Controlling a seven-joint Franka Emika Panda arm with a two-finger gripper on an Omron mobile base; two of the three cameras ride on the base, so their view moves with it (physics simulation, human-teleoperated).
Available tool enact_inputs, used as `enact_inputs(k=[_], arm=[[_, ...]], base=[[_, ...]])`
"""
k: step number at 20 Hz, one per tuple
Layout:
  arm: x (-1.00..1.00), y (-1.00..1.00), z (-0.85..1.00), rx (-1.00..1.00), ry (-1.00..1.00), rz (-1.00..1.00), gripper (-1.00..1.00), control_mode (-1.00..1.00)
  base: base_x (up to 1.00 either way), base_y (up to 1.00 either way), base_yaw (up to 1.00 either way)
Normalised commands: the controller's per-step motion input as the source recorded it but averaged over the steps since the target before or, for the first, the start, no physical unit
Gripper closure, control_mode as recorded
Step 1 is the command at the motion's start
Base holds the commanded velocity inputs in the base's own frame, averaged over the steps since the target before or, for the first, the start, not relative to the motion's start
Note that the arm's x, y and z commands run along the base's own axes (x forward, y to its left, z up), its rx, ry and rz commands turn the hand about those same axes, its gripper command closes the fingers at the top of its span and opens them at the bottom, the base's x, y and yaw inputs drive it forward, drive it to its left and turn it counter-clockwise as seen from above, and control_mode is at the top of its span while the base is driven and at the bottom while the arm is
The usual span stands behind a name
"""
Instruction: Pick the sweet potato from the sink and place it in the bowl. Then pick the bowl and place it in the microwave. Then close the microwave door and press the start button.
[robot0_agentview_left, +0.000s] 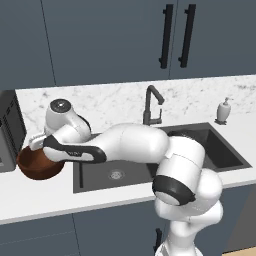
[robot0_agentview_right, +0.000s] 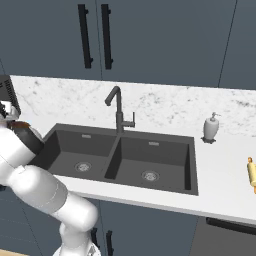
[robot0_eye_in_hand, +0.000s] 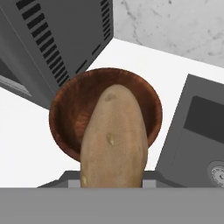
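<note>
The sweet potato (robot0_eye_in_hand: 114, 140) hangs close before the hand camera, right above the reddish-brown bowl (robot0_eye_in_hand: 74, 105). My gripper (robot0_agentview_left: 36, 145) is shut on it; the tuber hides the fingertips in the hand view. The bowl (robot0_agentview_left: 39, 166) stands on the white counter, left of the dark double sink (robot0_agentview_left: 205, 145), just to the right of the microwave (robot0_agentview_left: 8, 134). In the hand view the microwave's vented grey side (robot0_eye_in_hand: 57, 39) rises at the upper left and the sink's edge (robot0_eye_in_hand: 197, 127) lies to the right. Both sink basins (robot0_agentview_right: 120, 155) hold nothing.
A tall dark faucet (robot0_agentview_left: 151, 105) stands behind the sink. A white soap dispenser (robot0_agentview_right: 211, 127) sits on the counter to the sink's right, and a wooden rolling pin (robot0_agentview_right: 252, 174) lies at the far right. Dark wall cabinets with black handles (robot0_agentview_left: 166, 35) hang above.
</note>
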Motion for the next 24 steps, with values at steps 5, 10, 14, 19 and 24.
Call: enact_inputs(k=[5,10,14,19,24], arm=[[0.33,0.25,-0.18,-0.01,0.03,-0.01,1.00,-1.00],[0.11,0.11,-0.19,0.00,0.01,-0.01,1.00,-1.00],[0.09,0.00,-0.24,0.00,0.04,-0.01,1.00,-1.00],[0.13,0.00,-0.27,0.00,0.05,-0.02,1.00,-1.00],[0.13,0.00,-0.20,0.00,0.05,0.00,1.00,-1.00]], base=[[0.00,0.00,0.00],[0.00,0.00,0.00],[0.00,0.00,0.00],[0.00,0.00,0.00],[0.00,0.00,0.00]])
